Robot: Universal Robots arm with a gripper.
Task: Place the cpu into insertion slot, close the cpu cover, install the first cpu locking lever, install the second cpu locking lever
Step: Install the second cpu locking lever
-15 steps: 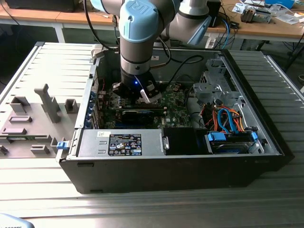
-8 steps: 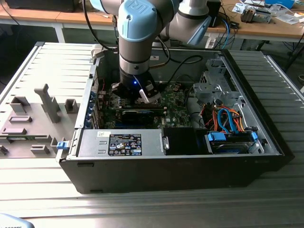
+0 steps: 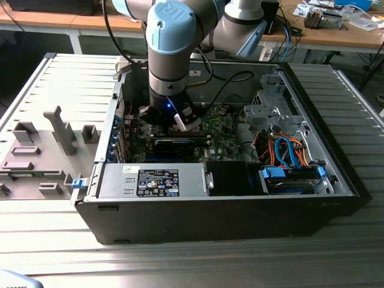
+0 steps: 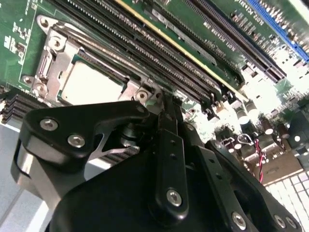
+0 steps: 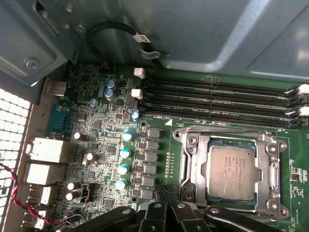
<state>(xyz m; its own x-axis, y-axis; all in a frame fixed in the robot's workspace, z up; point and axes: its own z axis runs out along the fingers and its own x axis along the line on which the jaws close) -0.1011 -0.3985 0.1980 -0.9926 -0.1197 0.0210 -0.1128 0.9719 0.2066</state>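
The cpu (image 5: 231, 171), a dull silver square, lies in the insertion slot (image 5: 264, 193) on the green motherboard (image 5: 96, 121). The cpu cover (image 5: 194, 164), a silvery frame, lies flat around the chip, whose top shows through its window. Thin metal levers run along the socket's edges; I cannot tell whether they are latched. In the second wrist view the cpu (image 4: 89, 84) and cpu cover (image 4: 58, 58) sit just beyond my black gripper (image 4: 164, 104). My gripper (image 5: 167, 208) hovers beside the socket with its fingertips close together and nothing visible between them. In the exterior view the gripper (image 3: 177, 120) reaches down into the open computer case.
Long black memory slots (image 5: 217, 96) run next to the socket. A black card (image 3: 174, 146) and a grey power supply (image 3: 153, 180) stand at the case's front. Drive bays with blue and orange cables (image 3: 288, 153) fill the exterior view's right. A grey fixture tray (image 3: 42, 156) lies outside the case.
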